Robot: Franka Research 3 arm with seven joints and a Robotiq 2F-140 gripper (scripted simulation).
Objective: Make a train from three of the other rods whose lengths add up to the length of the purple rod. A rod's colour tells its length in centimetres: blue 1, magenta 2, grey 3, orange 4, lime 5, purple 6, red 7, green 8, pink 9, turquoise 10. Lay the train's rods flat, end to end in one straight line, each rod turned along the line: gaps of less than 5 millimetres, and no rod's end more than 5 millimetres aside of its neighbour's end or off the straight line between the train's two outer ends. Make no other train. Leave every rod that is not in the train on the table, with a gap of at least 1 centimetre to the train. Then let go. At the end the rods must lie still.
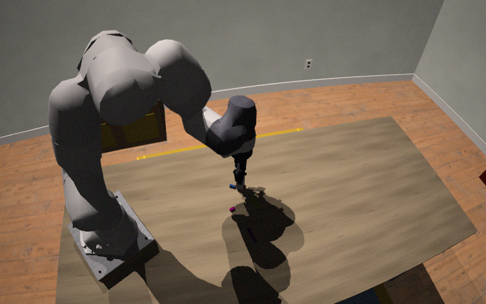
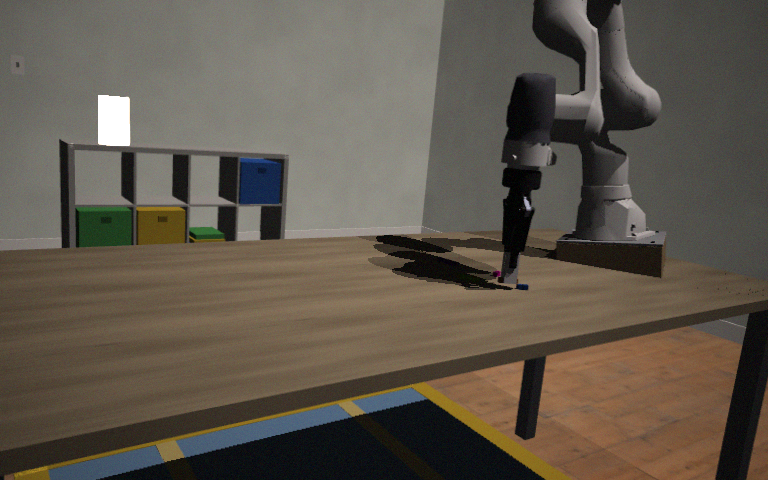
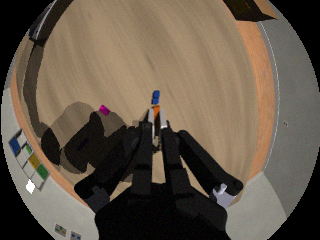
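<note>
Black two-fingered claw (image 1: 240, 186) (image 2: 510, 281) (image 3: 156, 115), wrist-frame centre, clamped on small orange rod (image 3: 156, 111); short blue rod (image 1: 232, 186) (image 2: 522, 286) (image 3: 156, 97) just above.

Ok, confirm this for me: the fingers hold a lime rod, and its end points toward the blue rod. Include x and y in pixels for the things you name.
Wrong colour: the wrist view shows an orange rod (image 3: 156, 109) in the fingers (image 1: 240, 186) (image 2: 510, 277), its end pointing toward the blue rod (image 1: 232, 186) (image 2: 523, 286) (image 3: 156, 94).

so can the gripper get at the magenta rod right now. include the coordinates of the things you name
Probably not yet: the gripper (image 1: 240, 187) (image 2: 510, 281) (image 3: 156, 115) is shut on the orange rod (image 3: 156, 111). Otherwise the way to the magenta rod (image 1: 232, 209) (image 2: 496, 273) (image 3: 104, 110) looks free.
</note>
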